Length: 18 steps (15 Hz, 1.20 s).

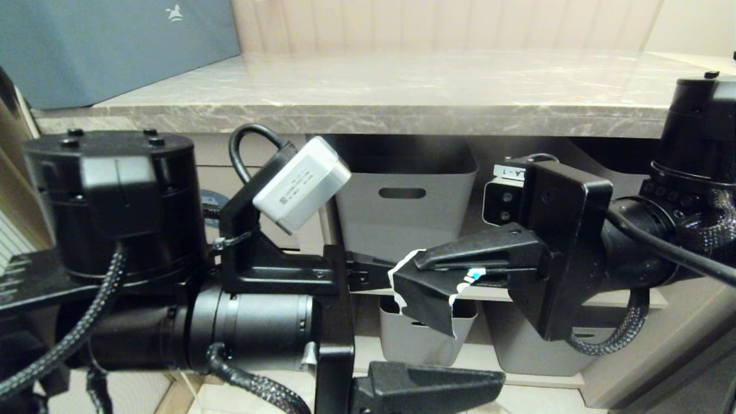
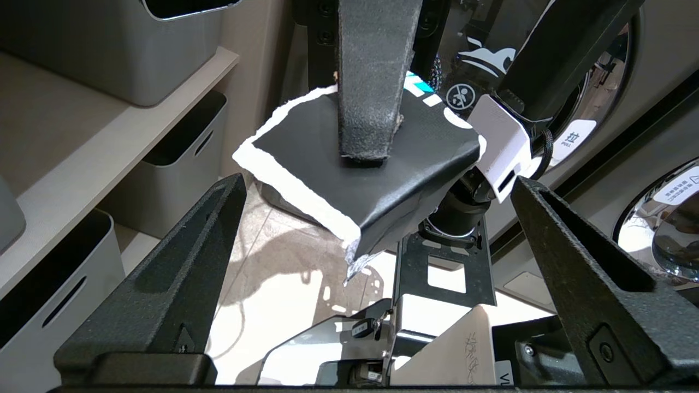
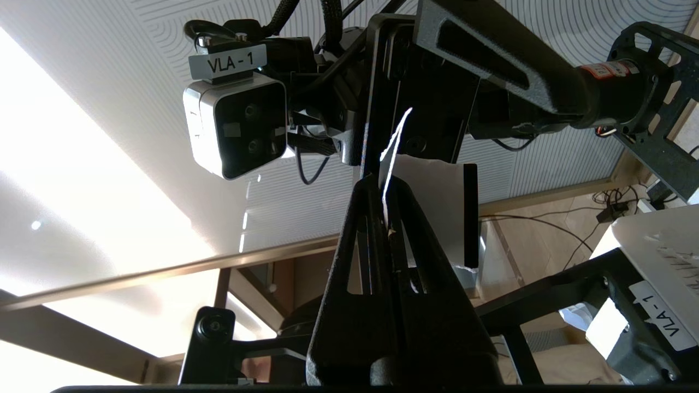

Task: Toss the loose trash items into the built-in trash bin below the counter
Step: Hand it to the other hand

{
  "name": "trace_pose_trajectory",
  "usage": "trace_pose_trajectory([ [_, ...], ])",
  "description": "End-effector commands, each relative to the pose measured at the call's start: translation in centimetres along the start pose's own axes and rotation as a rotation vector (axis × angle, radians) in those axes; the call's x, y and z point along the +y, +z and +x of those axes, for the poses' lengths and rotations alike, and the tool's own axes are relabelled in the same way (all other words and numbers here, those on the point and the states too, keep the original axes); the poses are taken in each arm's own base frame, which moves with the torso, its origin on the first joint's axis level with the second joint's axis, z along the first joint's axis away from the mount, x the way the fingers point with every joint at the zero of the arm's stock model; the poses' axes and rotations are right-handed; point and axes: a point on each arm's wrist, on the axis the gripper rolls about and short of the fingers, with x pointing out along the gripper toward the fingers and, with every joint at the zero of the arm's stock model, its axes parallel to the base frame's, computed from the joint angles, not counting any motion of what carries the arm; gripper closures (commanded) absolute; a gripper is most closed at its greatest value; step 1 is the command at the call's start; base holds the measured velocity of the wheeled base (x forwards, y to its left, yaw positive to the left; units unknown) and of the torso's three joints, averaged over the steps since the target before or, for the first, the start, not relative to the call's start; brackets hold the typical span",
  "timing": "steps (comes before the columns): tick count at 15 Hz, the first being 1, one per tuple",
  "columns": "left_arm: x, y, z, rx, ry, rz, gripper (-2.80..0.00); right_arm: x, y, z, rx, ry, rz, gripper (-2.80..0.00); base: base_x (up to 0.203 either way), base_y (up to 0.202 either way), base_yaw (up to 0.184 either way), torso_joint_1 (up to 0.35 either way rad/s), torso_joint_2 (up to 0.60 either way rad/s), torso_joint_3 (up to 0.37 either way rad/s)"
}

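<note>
Black scrap [image 1: 422, 299] pinched, R gripper [image 1: 425, 265], below counter edge [image 1: 402, 122]

Right tool [image 3: 385, 202] closed on torn black piece [image 3: 390, 158], left arm's camera [image 3: 237, 125] labelled VLA-1 beyond

Two grippers show in the head view: the left gripper [image 1: 368, 328] at lower centre and the right gripper [image 1: 420, 267] at centre. One torn black piece [image 1: 422, 296] with white edges sits mid-frame, with one teal printed patch on its right edge. Three grey tubs [image 1: 405, 190] appear in the centre and lower centre. One counter [image 1: 402, 92] spans the top.
</note>
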Motion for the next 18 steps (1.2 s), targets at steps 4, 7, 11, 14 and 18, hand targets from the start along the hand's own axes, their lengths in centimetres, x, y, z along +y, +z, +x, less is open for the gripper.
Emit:
trace_pose_trajectory([
  [4,0.07,-0.02,0.1,-0.002,-0.001,0.001,-2.8,-0.02,0.01,0.02,0.006,0.001,0.008,0.0,0.0,0.0,0.0,0.0,0.0,0.0],
  [7,0.07,0.02,0.1,-0.003,-0.001,0.003,-2.8,-0.06,-0.02,0.05,0.008,-0.001,0.01,0.0,0.0,0.0,0.0,0.0,0.0,0.0],
  [11,0.08,0.08,0.1,-0.006,0.003,0.004,-2.8,-0.16,-0.16,0.09,0.013,-0.003,0.013,0.0,0.0,0.0,0.0,0.0,0.0,0.0],
  [14,0.06,0.16,0.06,-0.008,0.006,0.006,0.0,-0.13,-0.42,0.27,0.023,-0.003,0.012,0.0,0.0,0.0,0.0,0.0,0.0,0.0],
  [18,0.03,0.19,0.03,-0.01,0.006,0.008,0.0,-0.01,-0.56,0.37,0.029,-0.001,0.009,0.0,0.0,0.0,0.0,0.0,0.0,0.0],
])
